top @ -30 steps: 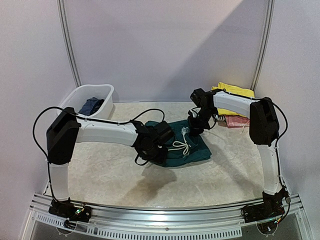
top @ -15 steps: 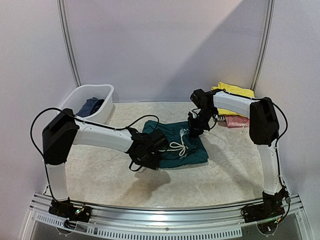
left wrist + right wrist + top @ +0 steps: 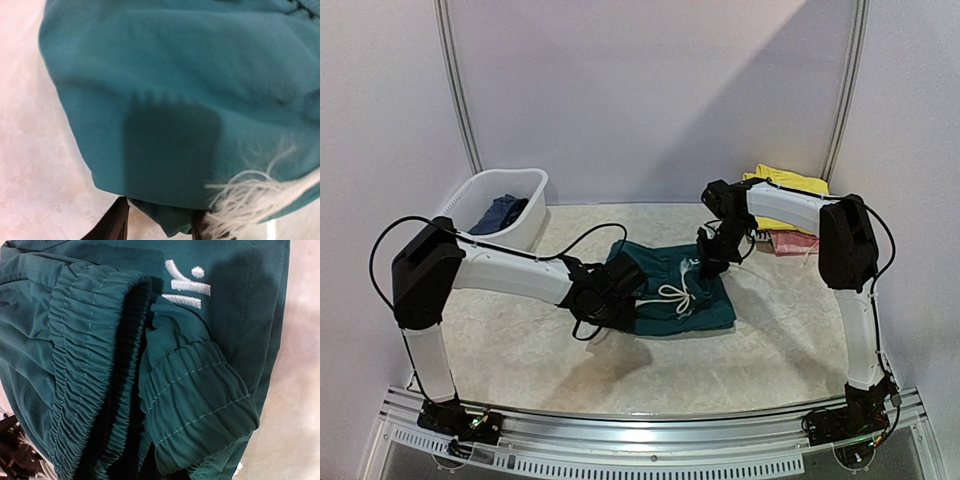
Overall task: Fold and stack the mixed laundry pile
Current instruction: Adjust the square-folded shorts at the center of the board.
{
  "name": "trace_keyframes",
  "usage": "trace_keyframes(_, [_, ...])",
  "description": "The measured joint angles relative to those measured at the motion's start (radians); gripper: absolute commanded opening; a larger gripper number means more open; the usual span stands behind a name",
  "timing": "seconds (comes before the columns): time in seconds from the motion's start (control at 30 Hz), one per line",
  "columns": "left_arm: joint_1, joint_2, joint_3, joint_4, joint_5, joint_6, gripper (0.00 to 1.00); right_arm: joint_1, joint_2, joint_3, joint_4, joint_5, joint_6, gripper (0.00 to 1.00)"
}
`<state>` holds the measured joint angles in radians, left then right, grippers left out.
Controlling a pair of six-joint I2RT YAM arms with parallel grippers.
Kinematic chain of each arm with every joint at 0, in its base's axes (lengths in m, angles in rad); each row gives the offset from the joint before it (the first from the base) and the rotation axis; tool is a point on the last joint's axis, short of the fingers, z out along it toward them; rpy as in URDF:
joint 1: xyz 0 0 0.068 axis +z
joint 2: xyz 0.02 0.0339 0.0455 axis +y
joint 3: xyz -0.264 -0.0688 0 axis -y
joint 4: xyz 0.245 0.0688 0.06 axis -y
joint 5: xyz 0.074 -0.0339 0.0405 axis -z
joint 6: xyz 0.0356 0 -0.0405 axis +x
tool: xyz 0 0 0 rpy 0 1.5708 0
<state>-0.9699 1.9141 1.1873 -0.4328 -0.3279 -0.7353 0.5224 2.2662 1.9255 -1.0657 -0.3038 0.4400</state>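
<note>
Teal shorts (image 3: 710,305), white logo (image 3: 186,285) visible only from right wrist

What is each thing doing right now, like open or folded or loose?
teal shorts: spread on the table, waistband bunched
drawstring: lying in loops on the shorts
white tub: upright
blue cloth: crumpled in the tub
yellow cloth: folded, back right
pink cloth: folded, partly hidden
left gripper: at the shorts' edge, cloth between jaws, grip unclear
right gripper: at the waistband, jaws hidden

The shorts (image 3: 705,305) are seen as matt teal cloth, gathered at the waistband (image 3: 85,365); the tub (image 3: 530,215) as smooth white plastic
</note>
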Motion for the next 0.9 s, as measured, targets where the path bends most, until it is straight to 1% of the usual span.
trace_keyframes(0.07, [0.008,-0.001,-0.017,0.025,0.002,-0.003,0.20,0.000,0.000,0.000,-0.010,-0.003,0.000,0.00])
trace_keyframes(0.13, [0.018,-0.001,-0.033,0.045,0.004,-0.005,0.00,0.000,0.000,0.000,-0.019,-0.005,-0.002,0.00])
trace_keyframes(0.3, [0.032,-0.001,-0.061,0.083,0.001,-0.010,0.00,0.000,0.000,0.003,-0.039,-0.006,-0.010,0.00])
trace_keyframes(0.43, [0.032,-0.008,-0.080,0.103,-0.006,-0.012,0.00,0.000,0.012,0.038,-0.064,-0.005,-0.014,0.00])
trace_keyframes(0.6, [0.034,-0.062,-0.138,0.105,-0.032,-0.023,0.00,-0.001,0.047,0.150,-0.130,0.009,-0.027,0.00])
trace_keyframes(0.7, [0.037,-0.099,-0.172,0.102,-0.044,-0.031,0.00,-0.007,0.048,0.189,-0.156,0.019,-0.039,0.00])
trace_keyframes(0.9, [0.042,-0.120,-0.188,0.100,-0.048,-0.040,0.00,-0.031,0.048,0.183,-0.159,0.012,-0.064,0.00])
